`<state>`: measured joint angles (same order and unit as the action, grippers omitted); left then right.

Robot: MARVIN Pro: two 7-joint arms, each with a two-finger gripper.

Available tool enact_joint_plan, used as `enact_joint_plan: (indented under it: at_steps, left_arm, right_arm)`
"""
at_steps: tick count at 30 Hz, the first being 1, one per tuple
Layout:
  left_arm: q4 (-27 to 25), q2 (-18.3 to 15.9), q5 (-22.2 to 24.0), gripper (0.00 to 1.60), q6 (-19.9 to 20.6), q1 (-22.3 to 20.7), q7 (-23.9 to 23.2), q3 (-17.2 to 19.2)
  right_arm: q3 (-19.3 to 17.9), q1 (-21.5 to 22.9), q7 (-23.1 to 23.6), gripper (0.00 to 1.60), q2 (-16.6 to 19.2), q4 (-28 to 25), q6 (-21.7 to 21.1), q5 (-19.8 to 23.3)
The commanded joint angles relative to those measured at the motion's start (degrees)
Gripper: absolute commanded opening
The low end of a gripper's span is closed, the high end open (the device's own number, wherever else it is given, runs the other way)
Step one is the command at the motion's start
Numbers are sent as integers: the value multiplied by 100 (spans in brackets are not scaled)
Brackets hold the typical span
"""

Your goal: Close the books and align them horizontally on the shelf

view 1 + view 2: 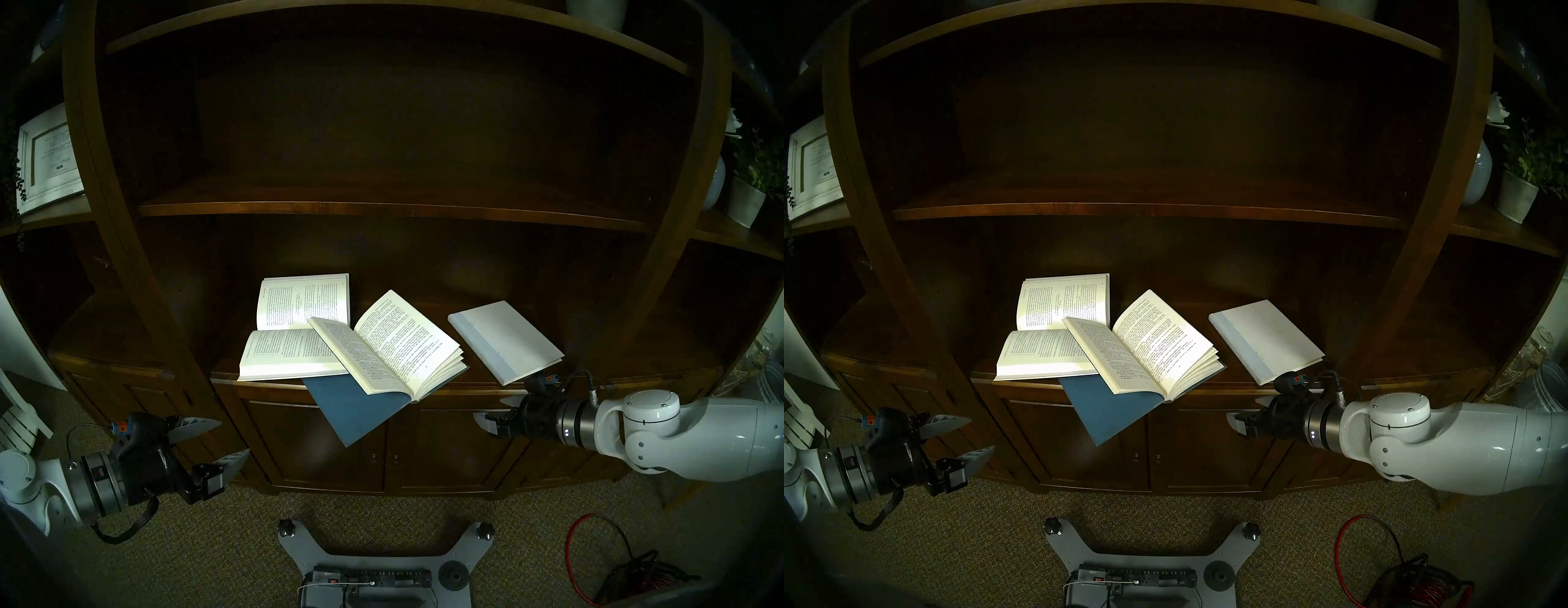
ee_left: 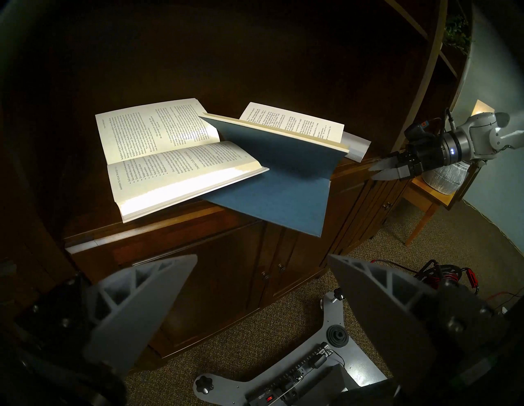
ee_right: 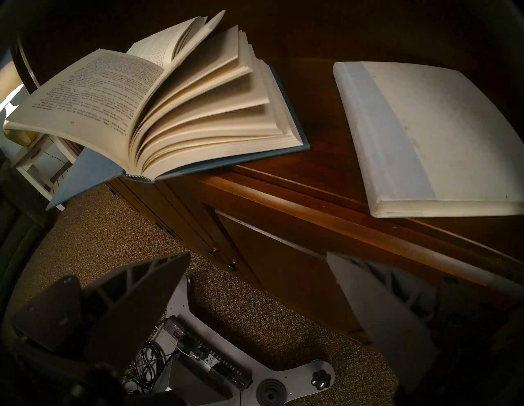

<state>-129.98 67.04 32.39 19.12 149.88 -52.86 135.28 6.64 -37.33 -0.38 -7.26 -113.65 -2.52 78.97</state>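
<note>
- Fingers of the left gripper (image 1: pixel 227 441) spread wide, holding nothing, below the blue book (image 1: pixel 384 361) (open, overhanging the shelf (image 1: pixel 594 373)).
- Right gripper (image 1: pixel 488 420) fingers also parted, empty, beneath the closed white book (image 1: pixel 507 339).

The dark-brown wooden shelf (image 1: pixel 475 382) with its curved front edge carries three books. At its left lies an open book (image 1: pixel 292 335) with cream printed pages, and the open blue book (image 1: pixel 382 352) lies angled, its blue front cover (image 1: pixel 354 407) partly under that one and hanging out past the shelf's front edge. Apart from these, at the right, the closed white book (image 1: pixel 507 339) with a pale-blue spine lies flat and skewed, one corner at the front edge.
</note>
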Motion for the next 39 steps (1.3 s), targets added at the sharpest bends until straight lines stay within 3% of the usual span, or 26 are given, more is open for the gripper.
enact_joint_plan:
  at_steps: [1,10,23,31,39]
  left_arm:
    - [-54,-22,-17,160,19,-37,37,-36]
    - [-278,85,-75,160,226,31,202,-179]
    - [-1002,492,-207,160,1503,33,1363,-1010]
    - [-960,627,-290,160,2523,-703,2385,-1448]
    - [-882,497,2,160,2762,-1202,3255,-1794]
  right_arm:
    - [-98,101,1,160,-1,-6,20,5]
    - [-91,107,0,160,-1,-6,22,5]
    - [-84,111,-1,160,-1,-6,25,4]
    - [-81,112,-2,160,-2,-6,26,3]
    - [-78,113,-2,160,-2,-5,27,2]
